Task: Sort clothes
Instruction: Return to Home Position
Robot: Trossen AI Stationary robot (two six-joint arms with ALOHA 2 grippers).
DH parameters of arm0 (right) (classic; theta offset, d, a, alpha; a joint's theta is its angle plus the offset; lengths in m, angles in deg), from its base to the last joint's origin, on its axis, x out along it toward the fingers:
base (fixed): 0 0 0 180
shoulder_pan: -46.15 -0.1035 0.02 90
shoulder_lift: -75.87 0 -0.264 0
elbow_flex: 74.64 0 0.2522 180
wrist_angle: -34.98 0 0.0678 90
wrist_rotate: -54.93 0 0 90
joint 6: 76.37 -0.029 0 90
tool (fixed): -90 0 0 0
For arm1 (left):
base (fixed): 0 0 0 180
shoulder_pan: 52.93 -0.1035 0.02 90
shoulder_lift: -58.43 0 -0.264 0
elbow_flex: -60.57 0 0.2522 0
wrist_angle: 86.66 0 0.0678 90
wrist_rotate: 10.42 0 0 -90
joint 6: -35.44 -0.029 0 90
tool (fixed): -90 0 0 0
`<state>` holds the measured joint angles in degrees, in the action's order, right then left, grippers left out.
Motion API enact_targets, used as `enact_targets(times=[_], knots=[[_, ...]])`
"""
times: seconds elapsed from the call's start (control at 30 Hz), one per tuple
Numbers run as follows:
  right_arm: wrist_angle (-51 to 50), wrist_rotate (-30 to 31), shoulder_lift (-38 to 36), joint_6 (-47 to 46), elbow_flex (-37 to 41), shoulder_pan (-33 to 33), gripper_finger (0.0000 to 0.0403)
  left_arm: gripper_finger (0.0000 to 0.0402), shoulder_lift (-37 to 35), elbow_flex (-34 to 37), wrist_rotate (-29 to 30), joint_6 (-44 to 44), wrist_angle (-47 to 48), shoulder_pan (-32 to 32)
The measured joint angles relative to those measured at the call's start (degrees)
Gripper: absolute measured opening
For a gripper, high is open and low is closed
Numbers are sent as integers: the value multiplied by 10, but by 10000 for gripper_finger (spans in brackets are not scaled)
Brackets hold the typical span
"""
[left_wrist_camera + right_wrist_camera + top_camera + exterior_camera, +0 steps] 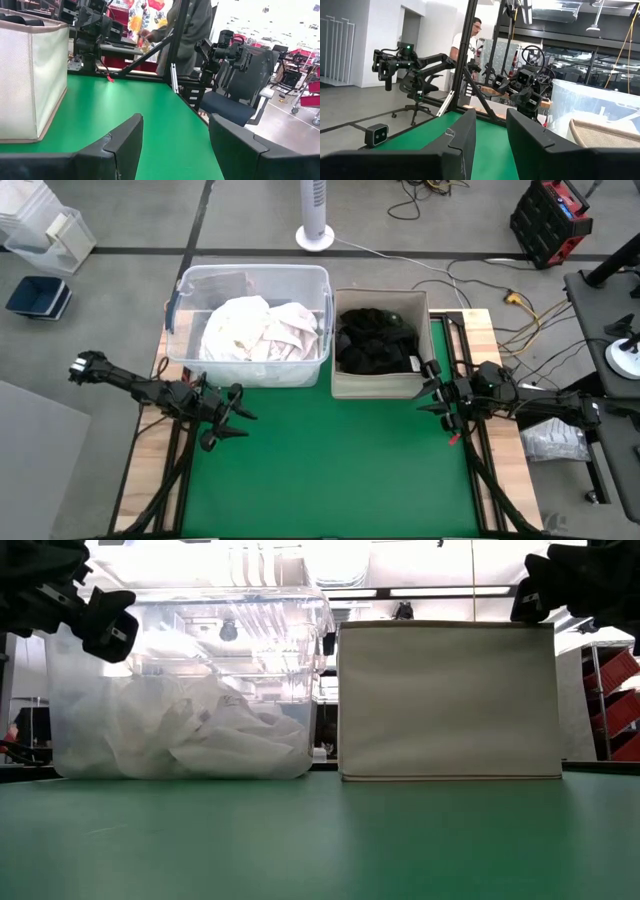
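White and cream clothes lie piled in a clear plastic bin at the far left of the green mat. Dark clothes fill a beige fabric box right of the bin. My left gripper hovers open above the mat's left side, near the bin's front; nothing is between its fingers. My right gripper hovers open at the mat's right edge beside the box's near right corner, also holding nothing.
The bin and box stand side by side along the mat's far edge. The mat before them is bare green. A plastic bag lies off the table's right side. A person stands beyond the table frame.
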<state>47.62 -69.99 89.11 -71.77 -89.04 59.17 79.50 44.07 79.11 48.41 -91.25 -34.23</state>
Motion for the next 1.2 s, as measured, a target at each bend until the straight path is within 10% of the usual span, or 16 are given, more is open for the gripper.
enact_targets(times=[1.2], knots=[[0, 0, 0, 0, 0, 0, 94, 204, 7, 0, 0, 0, 0, 0]])
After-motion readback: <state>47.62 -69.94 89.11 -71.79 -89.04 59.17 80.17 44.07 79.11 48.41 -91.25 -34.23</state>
